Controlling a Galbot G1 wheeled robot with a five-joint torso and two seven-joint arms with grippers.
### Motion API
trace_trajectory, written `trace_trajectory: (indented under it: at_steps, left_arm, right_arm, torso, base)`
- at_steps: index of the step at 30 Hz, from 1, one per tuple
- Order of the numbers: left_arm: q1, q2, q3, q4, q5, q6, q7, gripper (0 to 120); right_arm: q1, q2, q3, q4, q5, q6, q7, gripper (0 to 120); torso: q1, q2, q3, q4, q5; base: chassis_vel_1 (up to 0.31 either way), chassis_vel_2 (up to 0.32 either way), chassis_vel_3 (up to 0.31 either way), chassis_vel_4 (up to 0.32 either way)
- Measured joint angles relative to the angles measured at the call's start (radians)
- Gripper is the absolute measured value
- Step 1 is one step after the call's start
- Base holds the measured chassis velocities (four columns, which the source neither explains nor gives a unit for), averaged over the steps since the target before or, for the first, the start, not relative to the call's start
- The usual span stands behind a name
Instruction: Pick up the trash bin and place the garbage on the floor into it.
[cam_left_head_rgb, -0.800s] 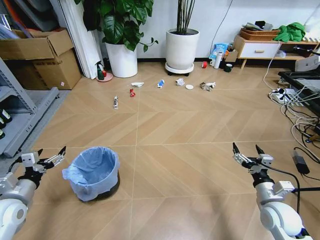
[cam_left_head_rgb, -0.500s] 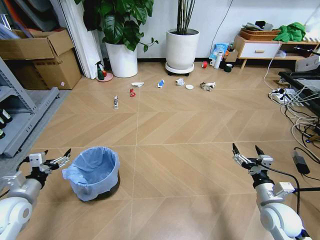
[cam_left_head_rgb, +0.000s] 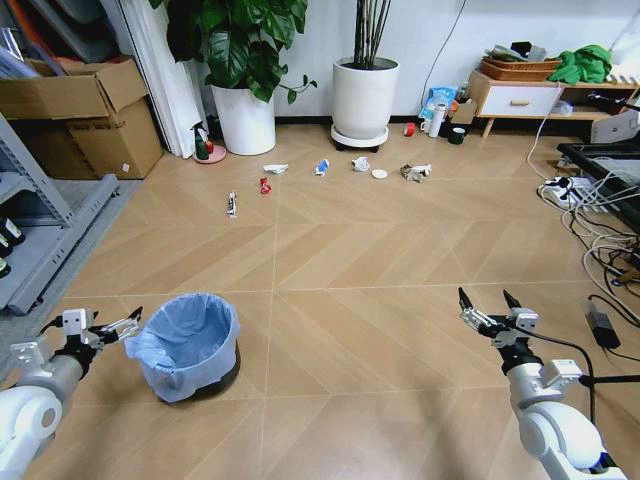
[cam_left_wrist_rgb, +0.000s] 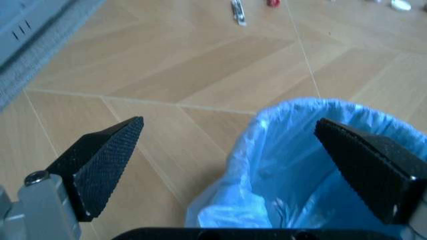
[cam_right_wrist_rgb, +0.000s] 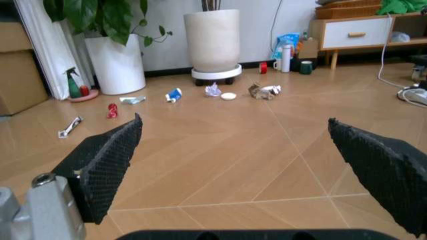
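Because our left gripper (cam_left_head_rgb: 107, 329) hangs spread wide and empty beside the round black trash bin with its blue plastic liner (cam_left_head_rgb: 190, 343), we judge it lined up for the rim; our right gripper (cam_left_head_rgb: 489, 312) waits agape, holding nothing, the small scattered garbage (cam_left_head_rgb: 320, 167) far off near the pots.

Bin (cam_left_wrist_rgb: 320, 165) cut off, L wrist view

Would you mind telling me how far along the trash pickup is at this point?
Nothing is finished yet. The trash bin stands on the floor unheld, and the garbage lies scattered near the plant pots. In hand: the left gripper is open beside the bin's rim, its fingers still short of the liner edge. The right gripper hangs open, idle. Left: lifting the bin, then collecting every piece.
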Motion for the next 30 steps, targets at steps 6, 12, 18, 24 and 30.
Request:
trace_trajectory:
  at_steps: [6, 12, 18, 24, 30]
  left_arm:
    - [-0.030, 0.008, 0.052, 0.033, 0.010, 0.049, 0.005, 100]
    - [-0.083, 0.006, 0.137, 0.091, 0.027, 0.057, 0.008, 100]
    - [-0.146, -0.004, 0.203, 0.158, 0.064, 0.042, 0.018, 98]
    - [-0.173, -0.008, 0.224, 0.183, 0.067, 0.039, 0.030, 82]
    - [-0.179, -0.008, 0.228, 0.192, 0.065, 0.035, 0.046, 57]
  right_arm:
    - [-0.004, -0.001, -0.005, -0.002, 0.000, -0.001, 0.000, 100]
    - [-0.014, 0.006, 0.006, -0.002, 0.000, -0.001, 0.000, 100]
    - [-0.024, 0.014, 0.012, 0.008, 0.000, -0.003, 0.002, 100]
    - [-0.035, 0.015, 0.024, 0.016, 0.000, -0.004, 0.004, 100]
    - [-0.040, 0.015, 0.030, 0.018, 0.001, -0.004, 0.004, 100]
  torso:
    - [0.000, 0.000, 0.000, 0.0000, -0.0002]
    - [0.000, 0.000, 0.000, -0.0001, -0.0001]
    - [0.000, 0.000, 0.000, -0.0001, 0.0001]
    - [0.000, 0.000, 0.000, -0.0001, 0.0000]
    - [0.000, 0.000, 0.000, 0.0000, 0.0000]
  base:
    - [0.000, 0.000, 0.000, 0.000]
    - [0.000, 0.000, 0.000, 0.000]
    - [0.000, 0.000, 0.000, 0.000]
    - [0.000, 0.000, 0.000, 0.000]
    - [0.000, 0.000, 0.000, 0.000]
